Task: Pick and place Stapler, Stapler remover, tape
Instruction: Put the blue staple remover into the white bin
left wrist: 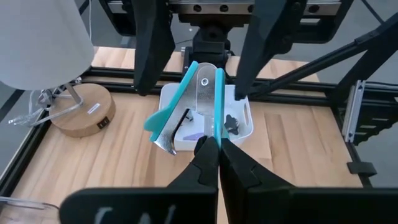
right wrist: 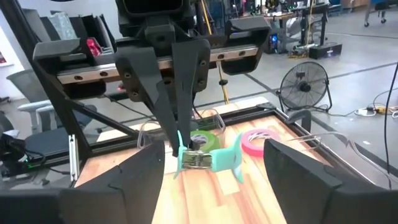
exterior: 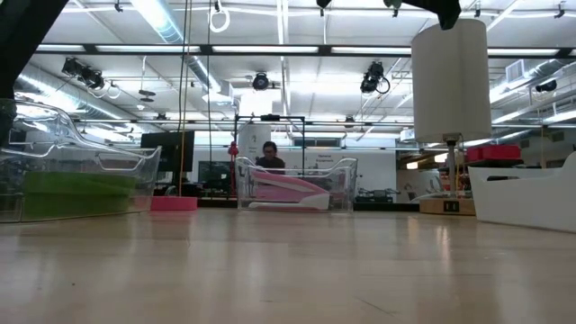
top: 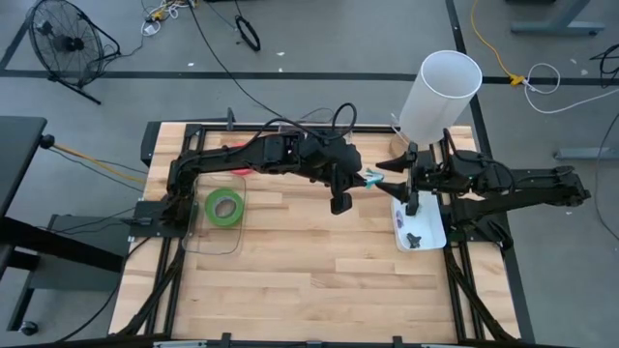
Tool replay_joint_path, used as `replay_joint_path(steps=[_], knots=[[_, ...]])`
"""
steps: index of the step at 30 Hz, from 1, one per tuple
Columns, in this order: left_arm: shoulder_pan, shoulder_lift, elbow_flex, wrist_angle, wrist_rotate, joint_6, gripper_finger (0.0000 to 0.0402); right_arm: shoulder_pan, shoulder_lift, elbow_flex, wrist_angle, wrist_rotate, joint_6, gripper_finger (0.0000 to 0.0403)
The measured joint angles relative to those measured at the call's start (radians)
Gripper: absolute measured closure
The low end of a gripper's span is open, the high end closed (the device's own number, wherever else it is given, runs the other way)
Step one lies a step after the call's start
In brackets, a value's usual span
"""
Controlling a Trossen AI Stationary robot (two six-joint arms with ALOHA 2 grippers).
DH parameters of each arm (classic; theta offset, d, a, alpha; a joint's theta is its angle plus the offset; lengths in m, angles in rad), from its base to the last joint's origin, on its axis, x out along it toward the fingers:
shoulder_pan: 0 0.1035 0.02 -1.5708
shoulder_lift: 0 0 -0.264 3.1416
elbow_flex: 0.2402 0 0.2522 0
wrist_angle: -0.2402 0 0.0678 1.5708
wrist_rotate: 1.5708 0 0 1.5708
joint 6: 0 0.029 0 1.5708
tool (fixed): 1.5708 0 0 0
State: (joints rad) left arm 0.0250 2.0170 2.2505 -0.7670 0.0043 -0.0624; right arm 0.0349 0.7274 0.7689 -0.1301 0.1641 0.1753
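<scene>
Table (top: 319,280): is carrying a clear bin (top: 215,224) on the left and a white tray (top: 426,230) on the right.
Tape (top: 223,207): one green roll is already lying in the clear bin.
Left pincer (left wrist: 214,147): is clamping the teal remover (left wrist: 198,102) in mid-air over the table just left of the tray.
Right pincer (right wrist: 214,163): is facing the remover with fingers apart; handover is judged pending.
Remaining: remover placement; stapler status cannot be told.

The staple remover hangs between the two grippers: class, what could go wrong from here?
1. The left gripper pinches only one thin end of the teal staple remover; it may twist or slip.
2. The right gripper stands open around it; closing off-centre could knock it loose.
3. If dropped, it may miss the white tray nearby.
</scene>
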Motion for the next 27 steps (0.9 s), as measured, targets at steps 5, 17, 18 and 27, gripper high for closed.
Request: replay_joint_path(steps=[5,17,18,27], knots=[[0.0,0.0,0.0,0.0,0.0,0.0,0.04,0.0,0.0,0.0,0.005,-0.014,0.0,0.0177],[0.0,0.0,0.0,0.0,0.0,-0.003,0.04,0.0,0.0,0.0,0.004,-0.035,0.0,0.0282],[0.0,0.0,0.0,0.0,0.0,-0.003,0.04,0.0,0.0,0.0,0.004,-0.035,0.0,0.0287],[0.0,0.0,0.0,0.0,0.0,-0.005,0.04,0.0,0.0,0.0,0.004,-0.041,0.0,0.029]])
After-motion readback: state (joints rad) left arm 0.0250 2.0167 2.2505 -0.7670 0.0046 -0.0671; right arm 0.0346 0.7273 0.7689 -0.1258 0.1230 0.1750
